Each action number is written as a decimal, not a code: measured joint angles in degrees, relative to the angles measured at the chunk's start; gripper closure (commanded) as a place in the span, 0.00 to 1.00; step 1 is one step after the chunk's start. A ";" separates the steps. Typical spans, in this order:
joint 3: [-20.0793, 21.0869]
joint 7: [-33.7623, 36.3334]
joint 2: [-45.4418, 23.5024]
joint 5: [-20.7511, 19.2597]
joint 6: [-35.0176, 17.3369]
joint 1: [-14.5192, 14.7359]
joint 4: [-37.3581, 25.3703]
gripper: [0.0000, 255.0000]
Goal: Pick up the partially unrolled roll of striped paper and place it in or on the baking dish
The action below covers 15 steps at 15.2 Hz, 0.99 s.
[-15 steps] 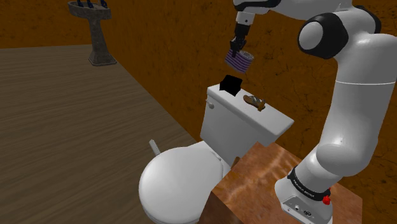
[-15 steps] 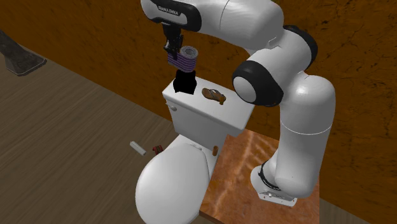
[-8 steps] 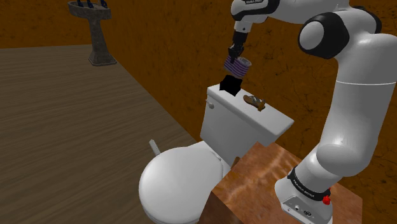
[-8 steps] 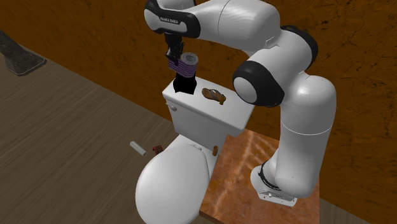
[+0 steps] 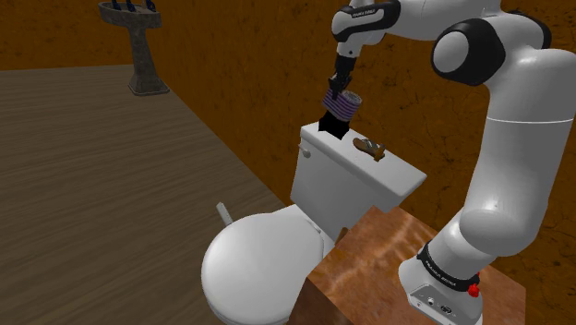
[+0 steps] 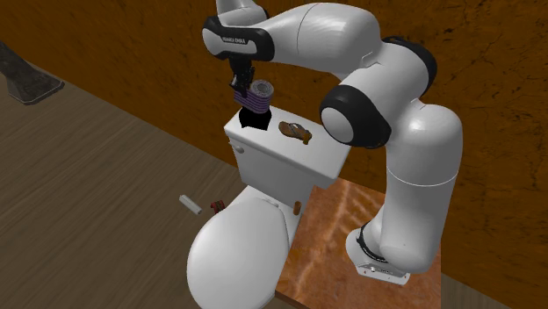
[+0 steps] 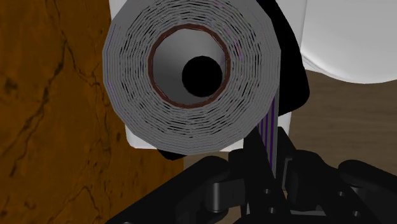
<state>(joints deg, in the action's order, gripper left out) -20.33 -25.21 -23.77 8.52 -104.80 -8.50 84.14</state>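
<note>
You see the gripper [image 5: 338, 85], clamped on the roll [image 5: 342, 102], has dropped in 1 second. The roll now hangs just over the black dish [image 5: 332, 125], so release looks close.

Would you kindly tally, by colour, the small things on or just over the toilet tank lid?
Black: 1, the baking dish
Brown: 1, a small brown object
Purple-striped: 1, the paper roll, over the dish
Total: 3
</note>
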 measured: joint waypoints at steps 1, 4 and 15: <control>0.00 -0.01 -0.03 0.01 -0.07 -0.01 0.04 1.00; 0.01 0.00 -0.04 0.02 -0.15 0.01 0.10 1.00; -0.13 0.37 0.19 -0.18 5.38 -0.32 -5.40 0.00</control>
<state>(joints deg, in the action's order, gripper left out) -20.47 -24.84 -23.58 8.34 -99.41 -8.83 78.74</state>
